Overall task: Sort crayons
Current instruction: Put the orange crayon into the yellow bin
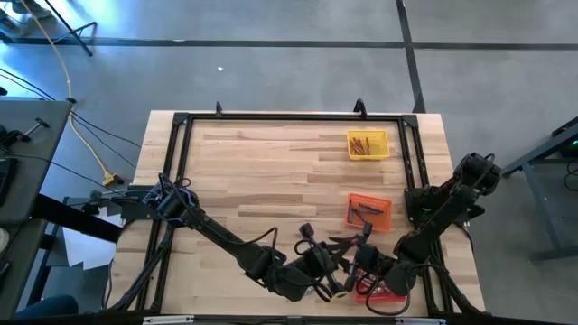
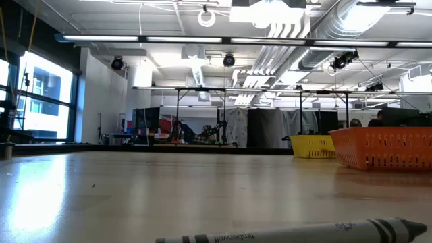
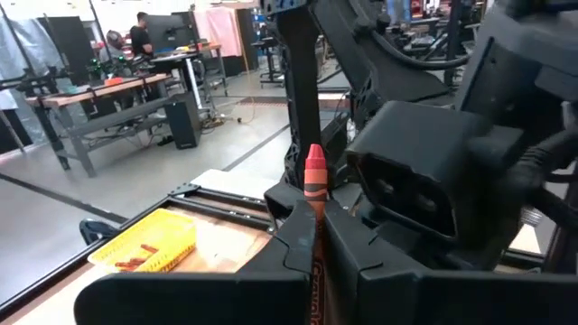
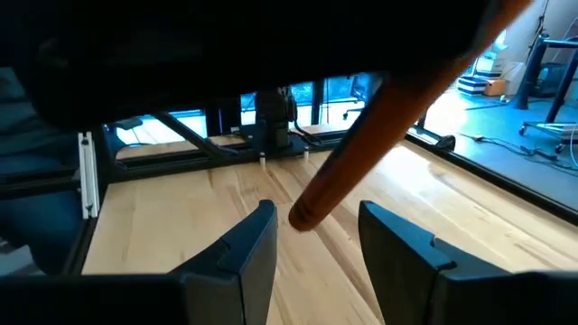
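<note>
My left gripper (image 3: 312, 221) is near the table's front edge (image 1: 336, 268) and is shut on a red crayon (image 3: 314, 176). My right gripper (image 4: 316, 239) faces it closely (image 1: 358, 271) and is open. Its two fingers stand on either side of the crayon's blunt end (image 4: 305, 212) without touching it. A grey crayon (image 2: 304, 233) lies flat on the table close to the low camera. The yellow tray (image 1: 368, 144) holds several reddish crayons, and the orange tray (image 1: 369, 210) holds a few dark ones. My left gripper pinches the red crayon's wrapped shaft (image 3: 316, 217) between its two fingers. The crayon stands across the fingers. Its blunt end (image 3: 314, 162) sticks out down toward my right gripper. The crayon is lifted clear of the table.
A red tray (image 1: 384, 291) sits at the front right, mostly under my right gripper. A black metal frame (image 1: 271, 117) runs around the table. The low view shows the yellow tray (image 2: 314, 145) and the orange tray (image 2: 385, 148) at the right. Bare wood lies at the table's left and middle.
</note>
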`<action>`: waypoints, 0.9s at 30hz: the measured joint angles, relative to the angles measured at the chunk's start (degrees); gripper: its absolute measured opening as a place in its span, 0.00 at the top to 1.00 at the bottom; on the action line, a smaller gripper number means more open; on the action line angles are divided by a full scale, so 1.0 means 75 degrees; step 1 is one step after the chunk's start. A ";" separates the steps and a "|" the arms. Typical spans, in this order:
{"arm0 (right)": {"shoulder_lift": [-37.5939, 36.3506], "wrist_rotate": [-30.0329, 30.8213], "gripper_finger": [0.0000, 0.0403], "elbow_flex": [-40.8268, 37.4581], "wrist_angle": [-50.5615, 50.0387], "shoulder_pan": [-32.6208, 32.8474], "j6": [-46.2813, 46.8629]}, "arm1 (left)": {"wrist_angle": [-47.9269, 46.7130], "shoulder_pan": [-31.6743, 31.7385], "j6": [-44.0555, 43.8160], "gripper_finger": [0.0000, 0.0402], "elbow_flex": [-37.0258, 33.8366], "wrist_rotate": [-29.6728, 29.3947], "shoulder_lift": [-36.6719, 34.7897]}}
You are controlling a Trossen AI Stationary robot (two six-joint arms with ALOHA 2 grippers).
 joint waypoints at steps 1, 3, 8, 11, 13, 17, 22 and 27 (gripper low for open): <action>0.0002 -0.0002 0.62 0.0000 0.0041 0.0000 0.0000 | -0.0003 -0.0001 0.0003 1.00 0.0000 0.0033 0.0000; 0.0002 -0.0011 0.62 0.0000 0.0148 0.0006 -0.0002 | -0.0018 0.0000 0.0007 1.00 -0.0003 0.0101 0.0000; -0.0001 -0.0015 0.62 0.0000 0.0344 0.0009 -0.0004 | -0.0020 0.0000 -0.0020 1.00 -0.0003 0.0103 0.0000; -0.0025 -0.0014 0.62 0.0000 0.0392 0.0009 -0.0055 | -0.0026 0.0000 -0.0044 1.00 -0.0003 0.0100 0.0000; -0.0073 -0.0007 0.62 0.0000 0.0424 0.0009 -0.0063 | -0.0036 -0.0002 -0.0048 1.00 -0.0013 0.0101 0.0000; -0.0208 0.0029 0.62 0.0000 0.0445 0.0009 -0.0265 | 0.0015 -0.0003 -0.0364 1.00 -0.0251 0.0094 0.0017; -0.0208 0.0029 0.64 0.0000 0.0417 0.0009 -0.0271 | 0.0311 -0.0003 -0.0316 1.00 -0.0335 0.0100 0.0015; -0.0208 0.0039 0.79 0.0002 0.0437 0.0009 -0.0263 | 0.0426 0.0000 -0.0140 1.00 -0.0335 0.0097 0.0015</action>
